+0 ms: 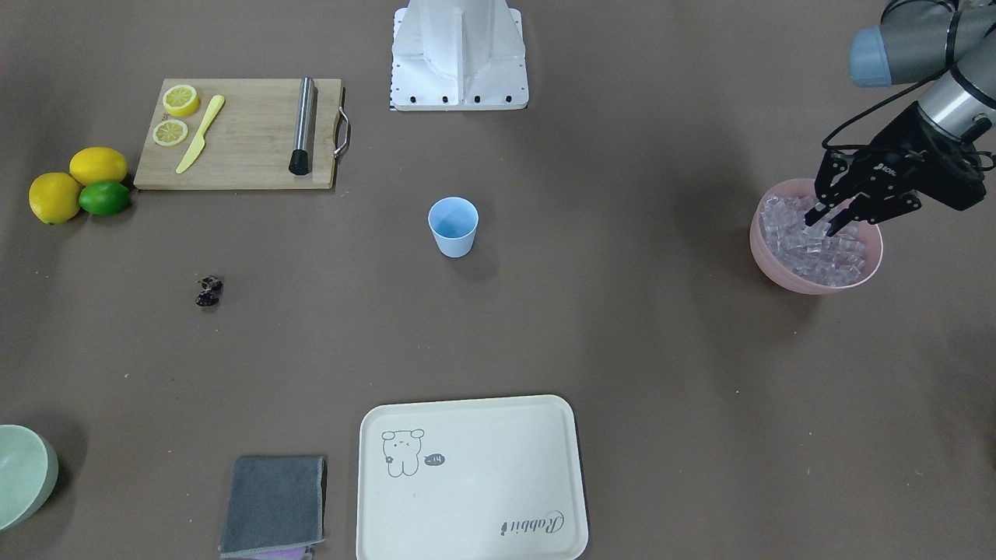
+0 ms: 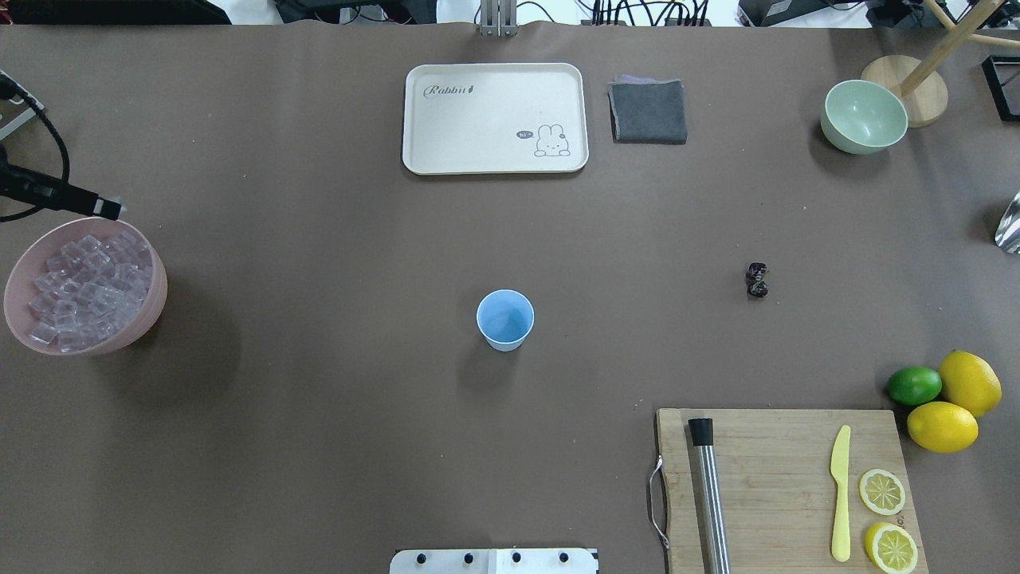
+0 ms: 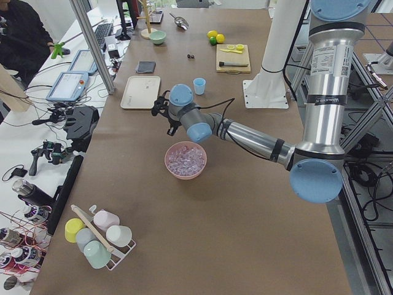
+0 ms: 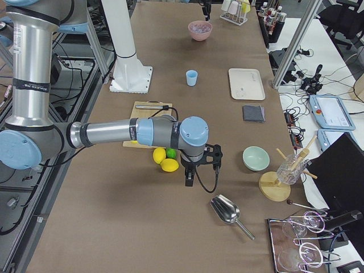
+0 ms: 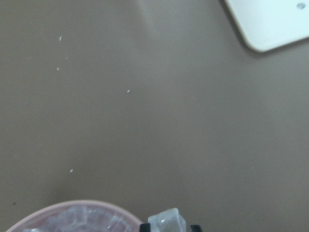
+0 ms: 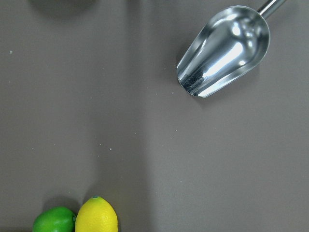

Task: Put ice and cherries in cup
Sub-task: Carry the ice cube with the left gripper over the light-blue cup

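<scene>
The light blue cup [image 1: 452, 225] stands upright mid-table, also in the overhead view [image 2: 505, 319]. The dark cherries [image 1: 208, 291] lie on the table, apart from the cup, toward the robot's right [image 2: 757, 280]. Many ice cubes [image 1: 817, 253] fill the pink bowl [image 1: 787, 281] at the robot's left. My left gripper [image 1: 825, 221] hovers over the bowl's rim, shut on one ice cube [image 5: 167, 221]. My right gripper [image 4: 189, 181] hangs over bare table near the lemons; it is open.
A cutting board [image 1: 241, 132] holds lemon slices, a yellow knife and a metal muddler. Two lemons and a lime [image 1: 103, 198] lie beside it. A cream tray [image 1: 471, 478], grey cloth [image 1: 274, 505], green bowl [image 1: 23, 474] and metal scoop [image 6: 224, 48] are also there.
</scene>
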